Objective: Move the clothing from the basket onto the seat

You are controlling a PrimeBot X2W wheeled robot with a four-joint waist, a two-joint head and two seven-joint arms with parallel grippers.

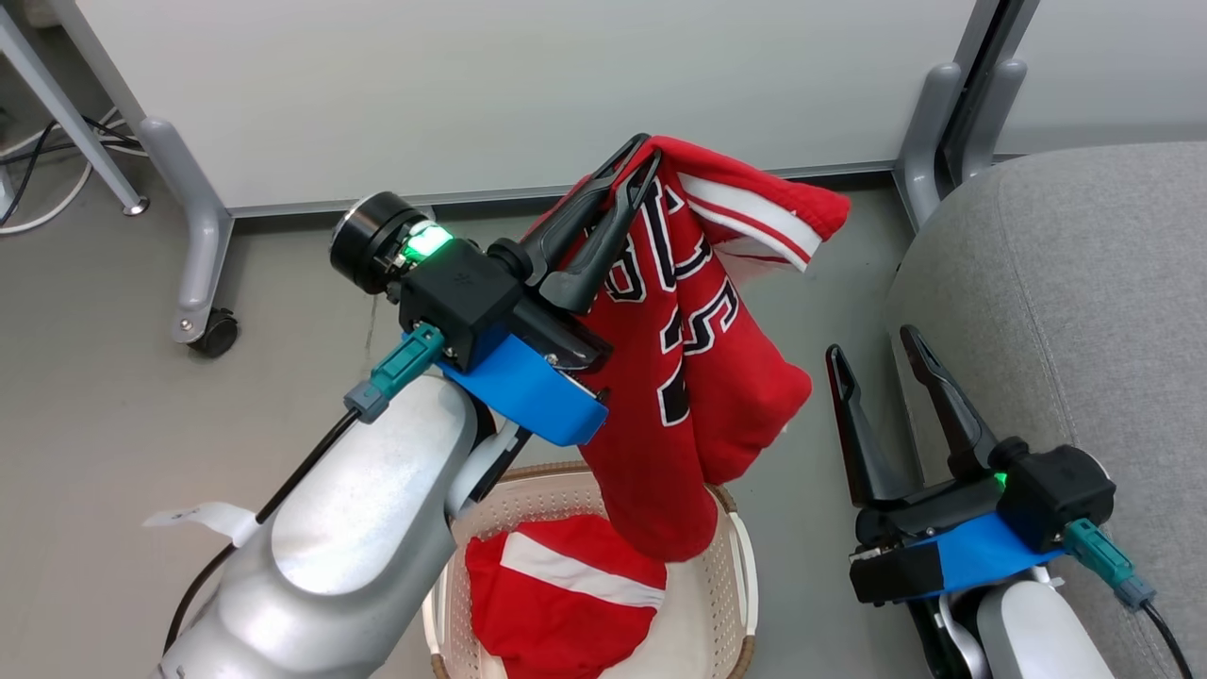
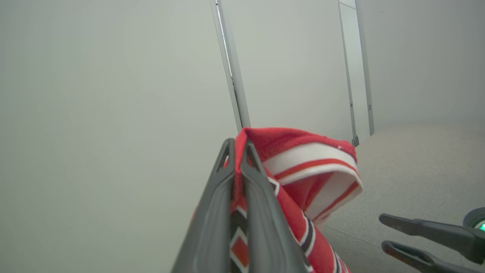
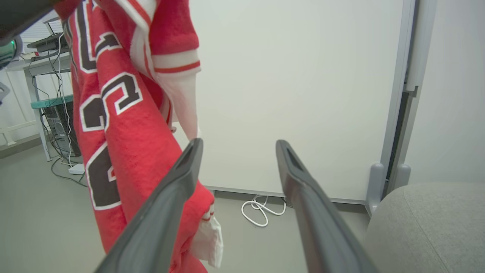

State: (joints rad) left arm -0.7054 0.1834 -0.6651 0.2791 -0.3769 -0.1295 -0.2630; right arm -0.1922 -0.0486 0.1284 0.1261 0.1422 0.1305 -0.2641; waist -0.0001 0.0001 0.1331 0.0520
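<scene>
Grip: left gripper (image 1: 648, 153) closed tight on jersey (image 1: 726, 396), held above basket (image 1: 745, 556) | right gripper (image 1: 872, 344) fingers wide apart, holding nothing, right of basket

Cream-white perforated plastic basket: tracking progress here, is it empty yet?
No, a plain red garment with a broad white stripe lies inside the basket.
</scene>
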